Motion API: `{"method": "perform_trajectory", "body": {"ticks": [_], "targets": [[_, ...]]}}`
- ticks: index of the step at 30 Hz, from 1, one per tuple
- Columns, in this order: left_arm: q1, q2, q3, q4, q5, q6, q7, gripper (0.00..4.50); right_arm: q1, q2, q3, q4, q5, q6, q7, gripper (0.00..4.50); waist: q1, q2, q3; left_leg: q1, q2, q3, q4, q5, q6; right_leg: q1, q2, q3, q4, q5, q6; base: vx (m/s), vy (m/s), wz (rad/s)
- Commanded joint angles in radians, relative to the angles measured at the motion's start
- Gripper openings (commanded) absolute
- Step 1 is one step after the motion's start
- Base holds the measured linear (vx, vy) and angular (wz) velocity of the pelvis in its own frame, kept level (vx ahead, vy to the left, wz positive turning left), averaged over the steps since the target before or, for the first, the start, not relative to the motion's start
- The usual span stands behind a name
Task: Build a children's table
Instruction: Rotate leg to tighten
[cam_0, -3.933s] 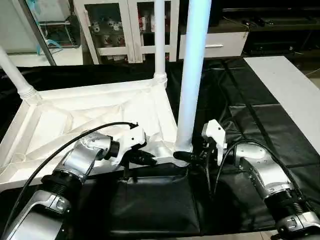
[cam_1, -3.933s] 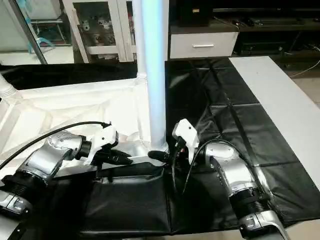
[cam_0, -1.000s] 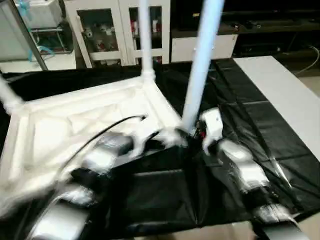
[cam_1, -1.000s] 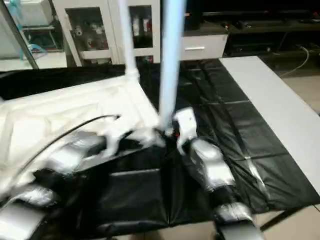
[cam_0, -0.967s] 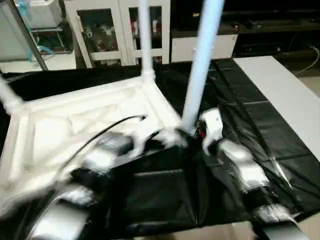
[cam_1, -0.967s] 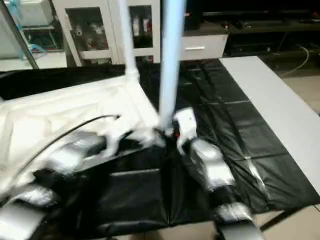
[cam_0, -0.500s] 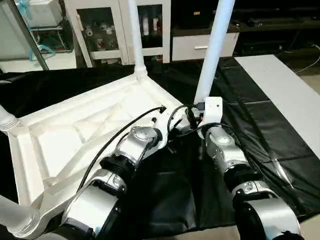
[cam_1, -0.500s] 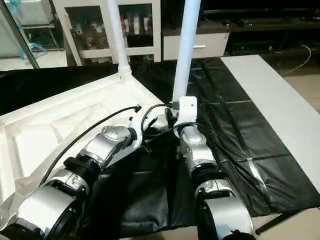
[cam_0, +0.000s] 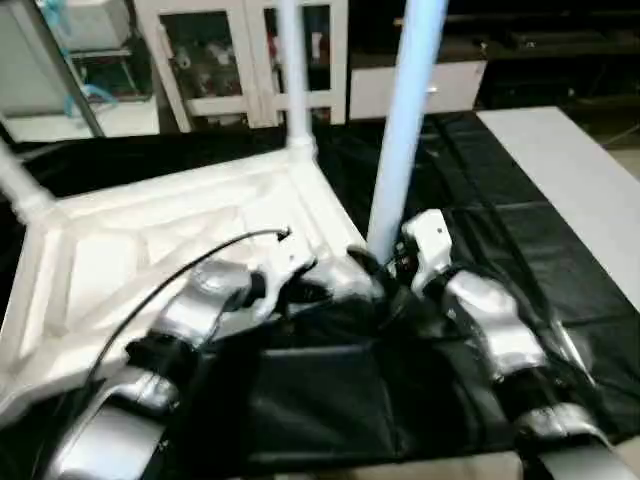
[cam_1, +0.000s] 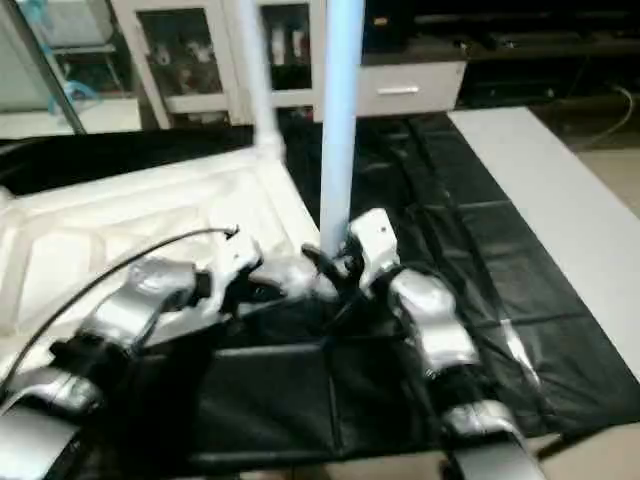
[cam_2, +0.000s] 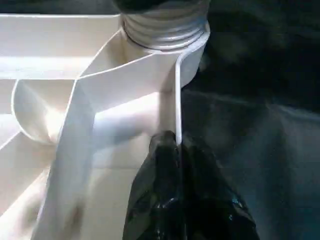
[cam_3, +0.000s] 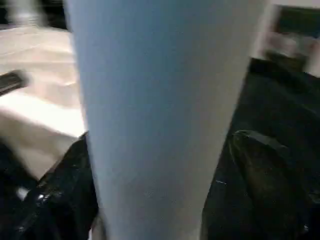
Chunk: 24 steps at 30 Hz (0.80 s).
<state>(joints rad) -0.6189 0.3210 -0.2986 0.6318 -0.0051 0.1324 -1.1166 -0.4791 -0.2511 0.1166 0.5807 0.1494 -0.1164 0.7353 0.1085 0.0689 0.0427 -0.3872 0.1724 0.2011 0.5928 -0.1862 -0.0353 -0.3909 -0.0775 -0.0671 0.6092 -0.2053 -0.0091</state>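
Observation:
The white tabletop (cam_0: 150, 240) lies upside down on the black cover, its ribbed underside facing up. One white leg (cam_0: 405, 120) stands upright in the near right corner socket. Another leg (cam_0: 293, 70) rises at the far corner, and a third leg (cam_0: 20, 185) at the left. My left gripper (cam_0: 325, 290) is shut on the tabletop's rim (cam_2: 176, 100), just below that leg's threaded base (cam_2: 165, 25). My right gripper (cam_0: 372, 268) is opening around the lower end of the same leg (cam_3: 160, 100), with a black finger (cam_3: 65, 195) on each side.
The black-covered work table (cam_0: 500, 200) stretches to the right. A long white surface (cam_0: 570, 170) lies along its right side. White glass-door cabinets (cam_0: 220, 60) and a low drawer unit (cam_0: 455, 85) stand behind.
The tabletop has shifted and turned. Both arms and the gripped corner now sit nearer to me than half a second ago, with the left grip unchanged.

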Motion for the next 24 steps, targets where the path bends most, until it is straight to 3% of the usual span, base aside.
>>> {"method": "perform_trajectory", "body": {"ticks": [1, 9, 15, 16, 24], "targets": [[0.036, 0.039, -0.042, -0.061, -0.021, 0.026, -0.138, 0.0, 0.042, -0.062, 0.027, -0.075, 0.016, 0.029, 0.13, 4.23, -0.004, -0.007, -0.059, 0.023, 0.076, -0.033, -0.075, -0.203, 0.081, 0.037, -0.082, 0.051, -0.067, -0.114, -0.236, 0.0, 0.0, 0.0], [0.047, 0.08, -0.032, -0.098, -0.025, 0.039, -0.162, 0.0, 0.075, -0.111, 0.071, -0.123, 0.023, 0.079, 0.262, 4.23, -0.002, -0.013, -0.055, 0.023, 0.072, -0.034, -0.076, -0.222, 0.06, 0.035, -0.086, 0.053, -0.076, -0.202, -0.226, 0.0, 0.0, 0.0], [0.059, 0.087, -0.032, -0.131, -0.034, 0.06, -0.167, 0.0, 0.081, -0.122, 0.084, -0.134, 0.029, 0.102, 0.293, 4.23, -0.005, -0.016, -0.061, 0.018, 0.07, -0.034, -0.068, -0.155, 0.084, 0.037, -0.083, 0.05, -0.065, -0.106, -0.242, 0.0, 0.0, 0.0], [0.06, 0.086, -0.031, -0.134, -0.034, 0.062, -0.165, 0.0, 0.077, -0.119, 0.081, -0.127, 0.03, 0.105, 0.289, 3.98, -0.004, -0.016, -0.062, 0.019, 0.069, -0.033, -0.067, -0.149, 0.087, 0.037, -0.083, 0.05, -0.064, -0.097, -0.244, 0.0, 0.0, 0.0], [0.061, 0.086, -0.032, -0.138, -0.036, 0.065, -0.161, 0.0, 0.062, -0.108, 0.067, -0.105, 0.03, 0.105, 0.282, 3.47, -0.002, -0.017, -0.064, 0.017, 0.069, -0.032, -0.06, -0.121, 0.106, 0.037, -0.082, 0.048, -0.059, -0.071, -0.251, 0.0, 0.0, 0.0]]}}
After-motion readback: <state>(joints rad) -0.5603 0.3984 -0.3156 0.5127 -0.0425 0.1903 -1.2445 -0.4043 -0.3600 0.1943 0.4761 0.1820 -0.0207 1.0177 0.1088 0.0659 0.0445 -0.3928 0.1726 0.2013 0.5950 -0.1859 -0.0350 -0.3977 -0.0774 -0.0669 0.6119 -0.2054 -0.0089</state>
